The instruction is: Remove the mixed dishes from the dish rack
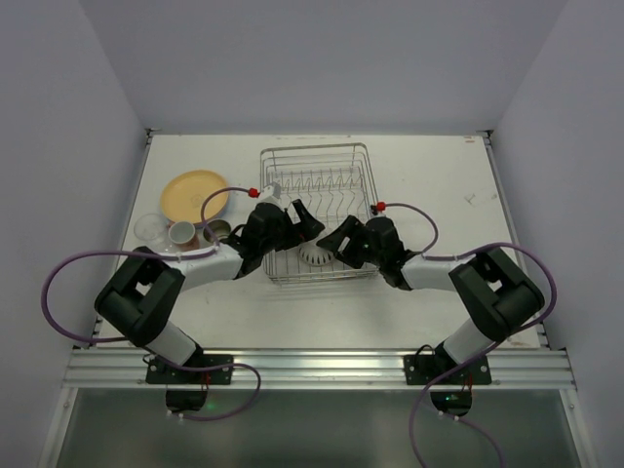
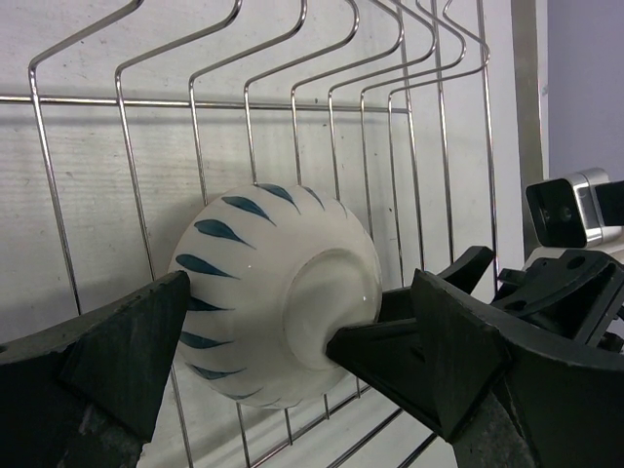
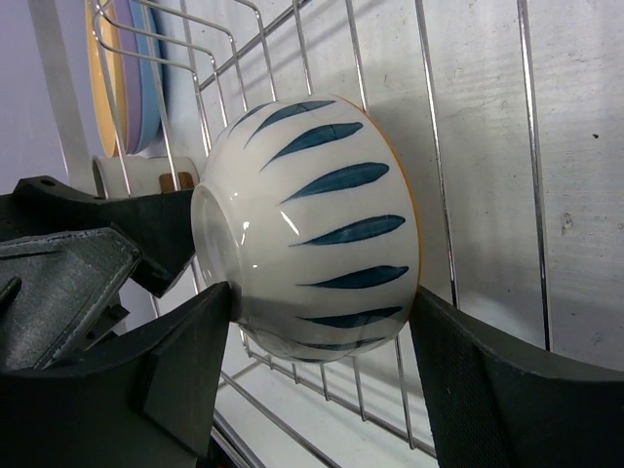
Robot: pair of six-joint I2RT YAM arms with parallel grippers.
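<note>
White bowl (image 3: pixel 322 224) is being clamped by the right end effector (image 3: pixel 322 304), the left end effector (image 2: pixel 300 292) gaping around it.

Left tool (image 2: pixel 300 292) spread wide; right tool (image 3: pixel 322 302) closing.

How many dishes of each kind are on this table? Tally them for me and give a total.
Plates: 3, stacked left of the dish rack
Cups: 2
Clear glass: 1
Bowl: 1, in the rack
Total: 7
</note>
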